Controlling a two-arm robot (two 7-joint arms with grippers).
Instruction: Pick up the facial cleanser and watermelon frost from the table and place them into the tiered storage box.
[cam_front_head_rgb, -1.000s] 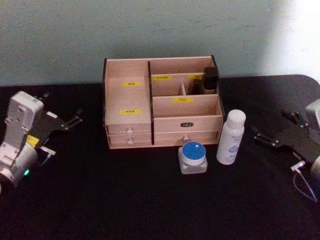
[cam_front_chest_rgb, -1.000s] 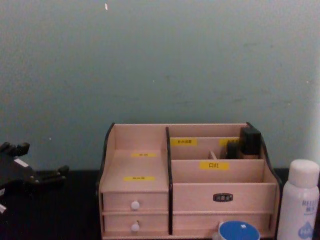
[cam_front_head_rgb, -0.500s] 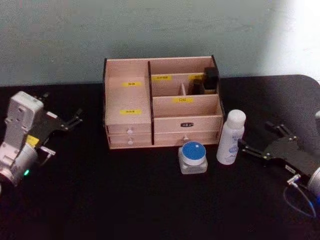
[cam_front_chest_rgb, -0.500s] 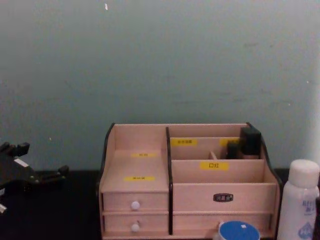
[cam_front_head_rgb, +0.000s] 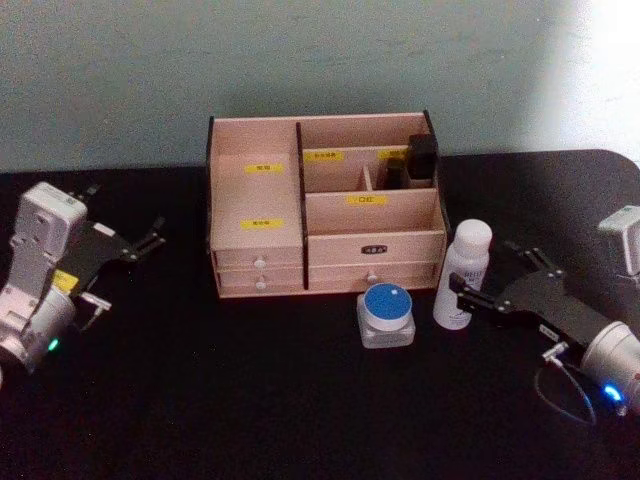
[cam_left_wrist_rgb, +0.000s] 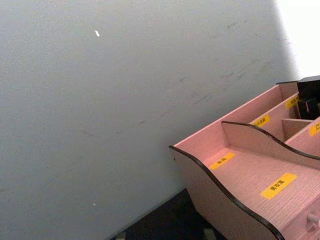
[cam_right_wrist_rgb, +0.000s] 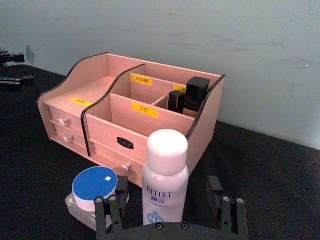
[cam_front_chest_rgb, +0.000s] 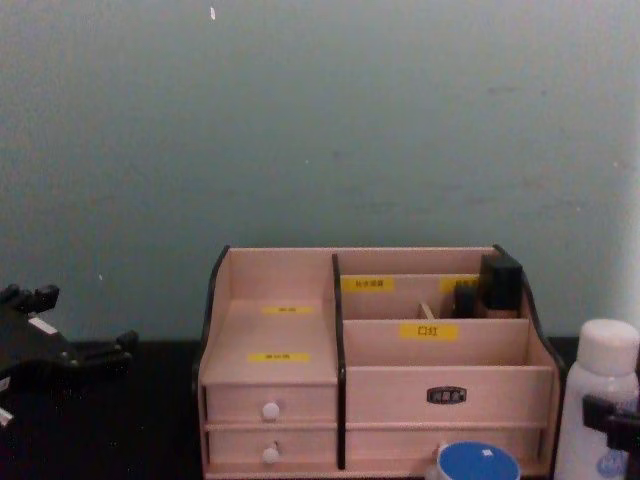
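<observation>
Right gripper (cam_front_head_rgb: 482, 265): fingers (cam_right_wrist_rgb: 107, 212) spread wide, one on each side of the white bottle (cam_front_head_rgb: 463, 272). There's a gap on both sides in the right wrist view, so nothing is clamped. It sits above the table, around the bottle's middle. In the chest view one black finger (cam_front_chest_rgb: 610, 411) crosses in front of the bottle's body.

The bottle is upright on the black table (cam_front_head_rgb: 300, 410), white cap on top, blue print facing the gripper.

Blue-lidded jar (cam_front_head_rgb: 387, 313): on the table just outside the right gripper's left finger, beside the bottle. From the head view I can tell the two don't touch.

Wooden organiser (cam_front_head_rgb: 260, 205): straight ahead of the right gripper, just past the bottle and jar. Drawers are closed. Two dark containers (cam_right_wrist_rgb: 190, 97) stand in the back compartment on the side nearest that gripper. The other open compartments look bare.

Left gripper (cam_front_head_rgb: 125, 215): hangs off to the side over the table, well apart from the organiser's left wall. Fingers are apart and hold nothing. The organiser's end panel and stepped shelves lie ahead of it in its wrist view.

Neither the bottle nor the jar is in the organiser yet.
</observation>
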